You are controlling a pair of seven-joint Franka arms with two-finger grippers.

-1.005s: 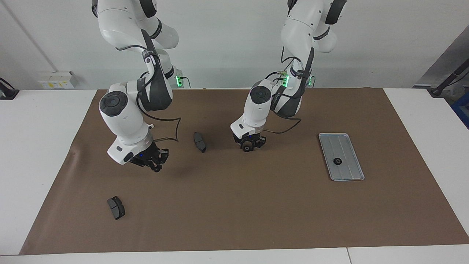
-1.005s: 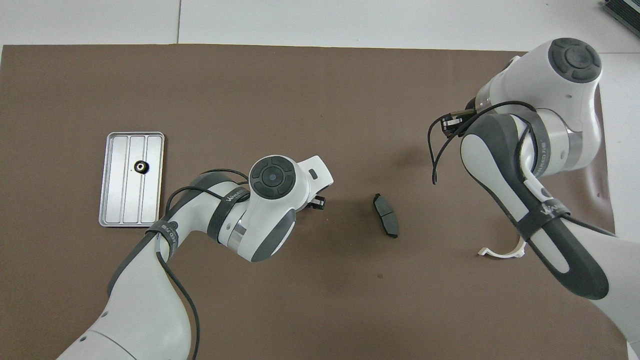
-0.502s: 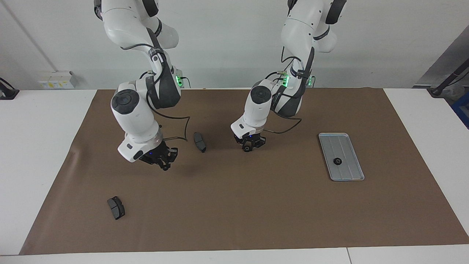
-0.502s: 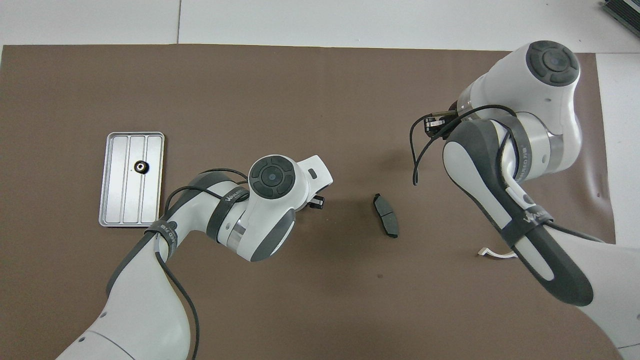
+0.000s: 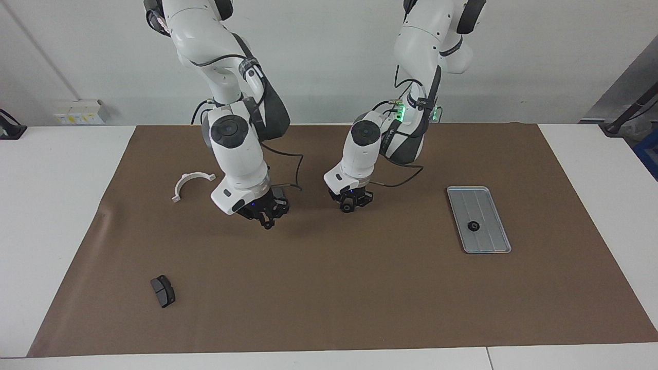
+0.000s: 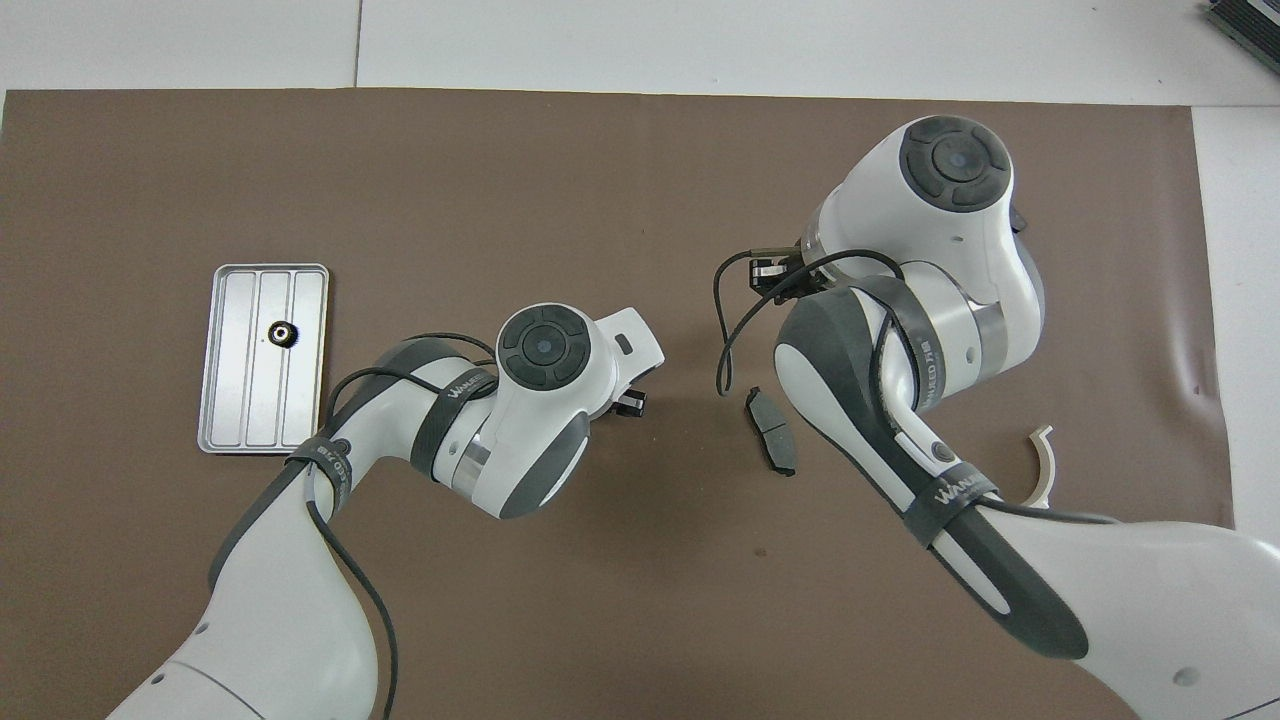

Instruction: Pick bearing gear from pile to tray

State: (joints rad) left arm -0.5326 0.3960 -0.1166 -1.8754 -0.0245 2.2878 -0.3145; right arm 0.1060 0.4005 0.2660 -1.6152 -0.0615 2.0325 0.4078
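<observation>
in the facing view my left tool [image 5: 350, 206] sits low at frame centre, pinched on a small black gear [image 5: 348, 208], while my right tool [image 5: 267, 221], closed on a small black part, hangs centre-left. in the overhead view the tray [image 6: 225, 420] at middle left carries another gear [image 6: 282, 334].

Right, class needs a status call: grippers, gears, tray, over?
Right gripper closed on a small black part, over the mat by a brake pad. Left gripper low at the mat, gear held at its tips. Second gear lies in the tray. Path to tray looks clear.
</observation>
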